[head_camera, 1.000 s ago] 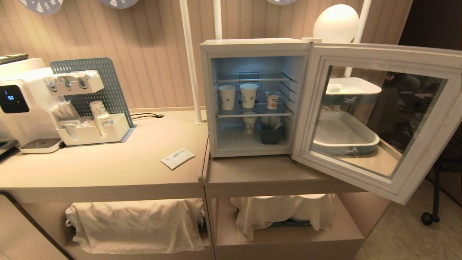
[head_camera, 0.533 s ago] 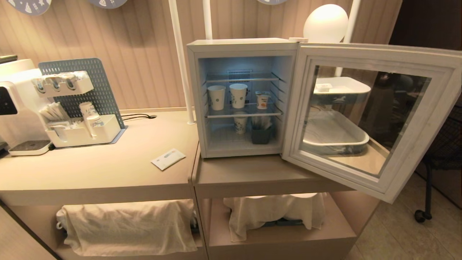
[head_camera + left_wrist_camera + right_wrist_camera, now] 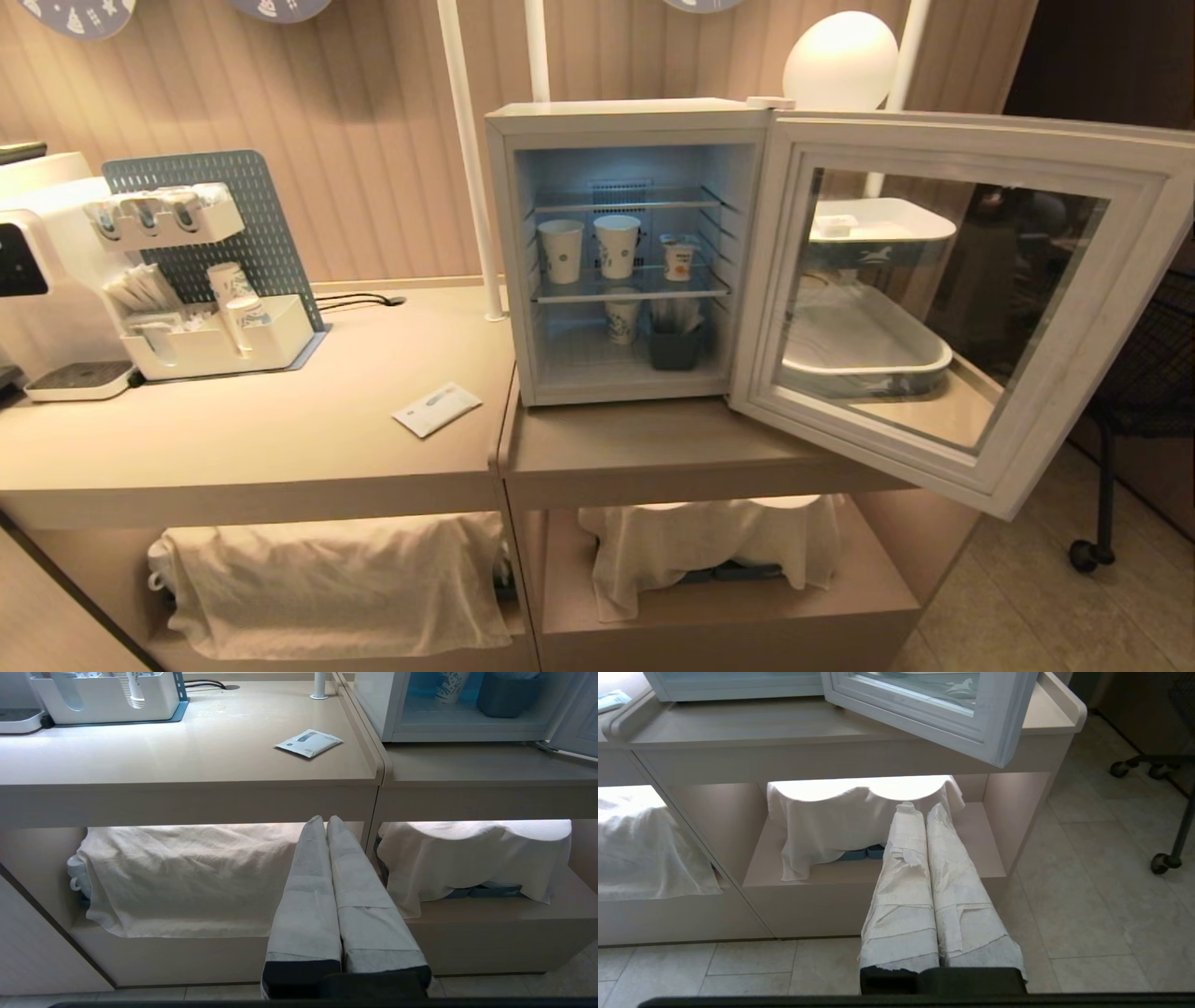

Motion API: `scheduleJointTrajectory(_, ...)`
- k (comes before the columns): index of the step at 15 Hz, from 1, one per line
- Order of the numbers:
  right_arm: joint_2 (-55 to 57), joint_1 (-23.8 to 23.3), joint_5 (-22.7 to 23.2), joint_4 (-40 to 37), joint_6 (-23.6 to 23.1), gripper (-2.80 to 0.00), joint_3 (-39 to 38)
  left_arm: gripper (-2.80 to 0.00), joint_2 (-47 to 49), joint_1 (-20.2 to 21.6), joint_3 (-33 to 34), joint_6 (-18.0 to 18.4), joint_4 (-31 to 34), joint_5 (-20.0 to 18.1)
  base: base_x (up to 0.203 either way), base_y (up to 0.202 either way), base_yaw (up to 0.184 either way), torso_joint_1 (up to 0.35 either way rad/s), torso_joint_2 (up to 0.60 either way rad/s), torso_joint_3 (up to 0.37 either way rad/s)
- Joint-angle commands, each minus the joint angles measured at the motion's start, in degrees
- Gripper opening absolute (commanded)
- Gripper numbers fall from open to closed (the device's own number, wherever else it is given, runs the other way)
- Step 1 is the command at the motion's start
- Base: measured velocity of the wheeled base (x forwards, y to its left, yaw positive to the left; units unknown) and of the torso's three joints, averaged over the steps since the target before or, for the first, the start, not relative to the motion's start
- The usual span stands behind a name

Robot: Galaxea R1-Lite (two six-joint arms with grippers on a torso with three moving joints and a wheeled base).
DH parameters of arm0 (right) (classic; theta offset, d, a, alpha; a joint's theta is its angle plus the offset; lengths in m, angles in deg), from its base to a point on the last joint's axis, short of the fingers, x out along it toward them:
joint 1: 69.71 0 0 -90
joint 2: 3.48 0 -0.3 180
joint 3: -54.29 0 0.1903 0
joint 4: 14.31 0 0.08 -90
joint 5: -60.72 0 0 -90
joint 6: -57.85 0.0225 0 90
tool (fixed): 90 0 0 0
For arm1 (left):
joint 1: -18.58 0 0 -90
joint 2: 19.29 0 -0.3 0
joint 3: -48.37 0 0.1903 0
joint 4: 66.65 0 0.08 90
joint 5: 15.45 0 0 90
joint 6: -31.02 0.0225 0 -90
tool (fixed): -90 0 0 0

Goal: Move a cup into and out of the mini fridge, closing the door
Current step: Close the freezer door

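Observation:
The white mini fridge (image 3: 625,112) stands on the right counter with its glass door (image 3: 943,299) swung wide open to the right. On its middle wire shelf the small white cup (image 3: 679,259) with an orange picture sits at the right, beside two taller paper cups (image 3: 588,247). Neither arm shows in the head view. My left gripper (image 3: 325,820) hangs shut and empty, low in front of the counter's lower shelf. My right gripper (image 3: 916,808) is likewise shut and empty, below the door's corner (image 3: 994,742).
A third paper cup (image 3: 622,320) and a dark bin (image 3: 676,345) sit on the fridge floor. A white packet (image 3: 436,409) lies on the left counter near a cup organiser (image 3: 215,327) and a water dispenser (image 3: 47,280). Cloth-covered items (image 3: 327,579) fill the lower shelves. Stacked trays (image 3: 868,345) stand behind the door.
The whole head view has shifted left, so the camera turned or drove to the right, mostly in the first half second. Nothing on the counter or in the fridge moved.

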Motion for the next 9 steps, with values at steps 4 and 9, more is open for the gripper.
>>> scheduleJointTrajectory(4, 0.1, 0.0, 0.0, 0.2, 0.1, -2.80, -0.1, -2.80, 0.0, 0.0, -0.1, 0.0, 0.0, 0.1, 0.000, 0.000, 0.000, 0.000, 0.00, 0.000)
scheduleJointTrajectory(9, 0.0, 0.0, 0.0, 0.2, 0.1, -2.80, -0.2, -2.80, 0.0, 0.0, -0.1, 0.0, 0.0, 0.0, 0.000, 0.000, 0.000, 0.000, 0.00, 0.000)
